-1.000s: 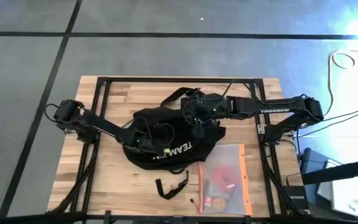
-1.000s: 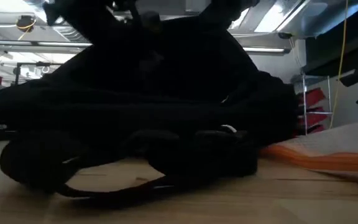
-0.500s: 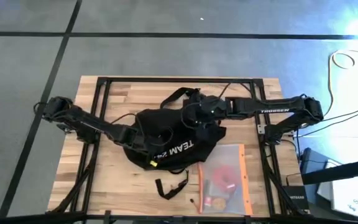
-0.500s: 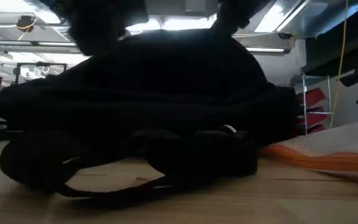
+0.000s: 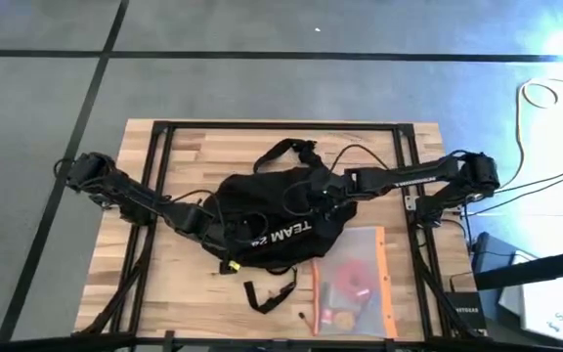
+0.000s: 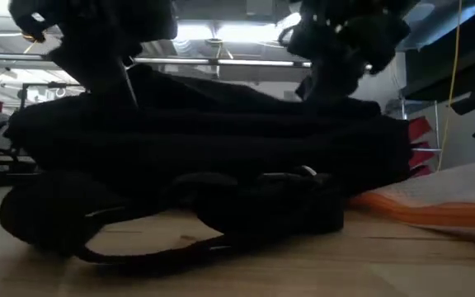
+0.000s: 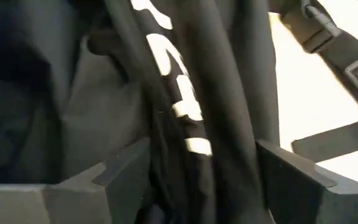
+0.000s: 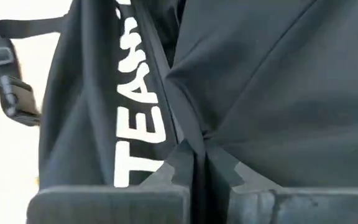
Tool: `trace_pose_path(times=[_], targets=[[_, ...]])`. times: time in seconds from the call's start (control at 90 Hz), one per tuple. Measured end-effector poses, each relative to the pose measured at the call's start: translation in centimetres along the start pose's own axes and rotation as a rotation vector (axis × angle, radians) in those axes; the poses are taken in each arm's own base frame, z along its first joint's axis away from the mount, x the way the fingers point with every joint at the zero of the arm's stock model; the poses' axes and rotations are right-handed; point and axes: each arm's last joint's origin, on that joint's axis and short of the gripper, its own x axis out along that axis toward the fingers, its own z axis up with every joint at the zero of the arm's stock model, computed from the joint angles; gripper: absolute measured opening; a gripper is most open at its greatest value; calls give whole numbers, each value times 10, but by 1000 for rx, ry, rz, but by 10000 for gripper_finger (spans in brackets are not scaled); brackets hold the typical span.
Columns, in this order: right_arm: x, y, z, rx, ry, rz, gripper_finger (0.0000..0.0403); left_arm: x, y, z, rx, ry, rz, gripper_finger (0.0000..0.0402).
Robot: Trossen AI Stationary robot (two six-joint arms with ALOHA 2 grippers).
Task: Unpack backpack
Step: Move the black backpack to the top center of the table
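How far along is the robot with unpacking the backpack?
Partly done, it seems: a clear orange-edged pouch already lies on the table beside the backpack. In hand: the right end effector is pinched on a fold of backpack fabric, and the left end effector stands open around another fold by the white lettering. What remains inside is hidden, so what is left cannot be told.

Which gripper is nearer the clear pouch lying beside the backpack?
Right. The right gripper is on the backpack just above the clear pouch; the left gripper is at the backpack's far left side, farther from the pouch.
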Motion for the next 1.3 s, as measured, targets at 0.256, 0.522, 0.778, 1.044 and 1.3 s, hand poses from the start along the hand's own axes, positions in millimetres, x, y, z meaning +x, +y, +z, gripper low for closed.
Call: trace_pose_path(times=[0.256,0.522,0.778,1.044,1.3], targets=[[22,-3,-12,26,23,51,7,0,10,-1,80,-14,194,258],[26,11,-6,-74,-26,33,59,-2,29,0,74,-56,547,258],[23,8,-1,-111,-78,-107,118,-5,45,3,46,-100,794,258],[11,9,7,-121,-143,-143,221,-9,60,-5,17,-55,961,258],[-16,22,20,-118,-255,-24,288,-10,62,-7,-5,-69,1015,258]])
